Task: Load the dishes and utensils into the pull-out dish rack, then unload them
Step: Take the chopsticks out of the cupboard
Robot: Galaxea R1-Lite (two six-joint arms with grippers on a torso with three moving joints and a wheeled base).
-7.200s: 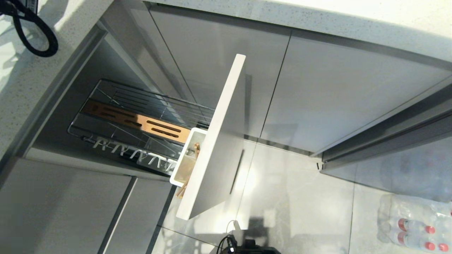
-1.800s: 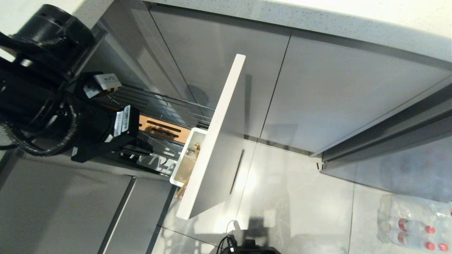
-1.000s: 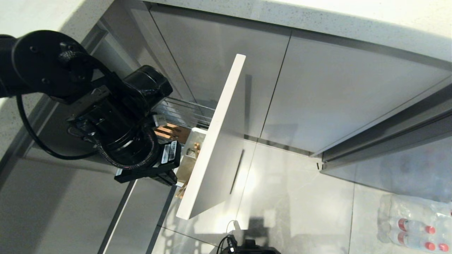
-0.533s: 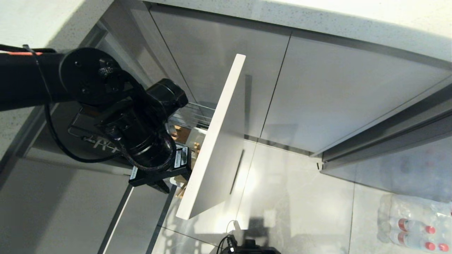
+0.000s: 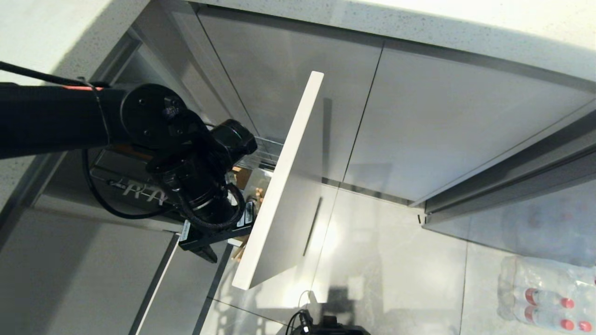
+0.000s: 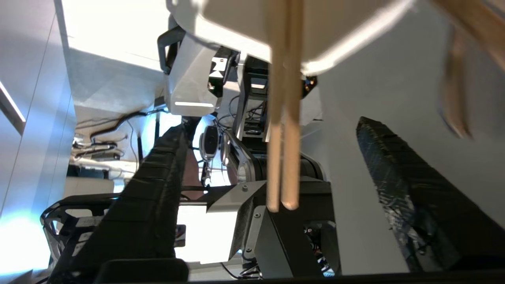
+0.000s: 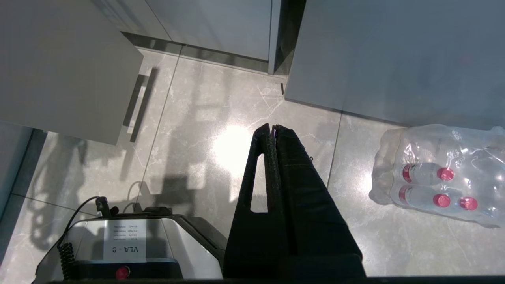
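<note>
The left gripper point(image 6: 272, 165) is wide open, with a black finger point(image 6: 154, 185) standing on either side of the chopsticks point(image 6: 283, 118). The two sticks hang right in the gap between the fingers, and neither finger touches them as far as I can tell, so nothing's gripped. The sticks lie tight against each other, and their upper part runs out of the white utensil cup point(image 6: 315, 35), which fills the top of the left wrist view. There's another blurry wooden thing off to the side of that view, but I can't say what it is.

From the head view, the left arm point(image 5: 60, 116) reaches in from the left over the rack point(image 5: 135, 190), and its wrist sits right by the front panel point(image 5: 284, 186), covering most of the cup. A bit of the chopsticks pokes out below the gripper body near the panel's lower edge. The white plate prongs point(image 5: 139, 193) show just behind the arm, with no dishes visible in them. I can't see a spoon anywhere.

The right gripper point(image 7: 273, 130) is parked low, well away from the rack, with its fingers pressed together and nothing in them. It points about level, out above the tile floor point(image 7: 205, 130), and a shrink-wrapped pack of water bottles point(image 7: 438, 177) lies off to one side.
</note>
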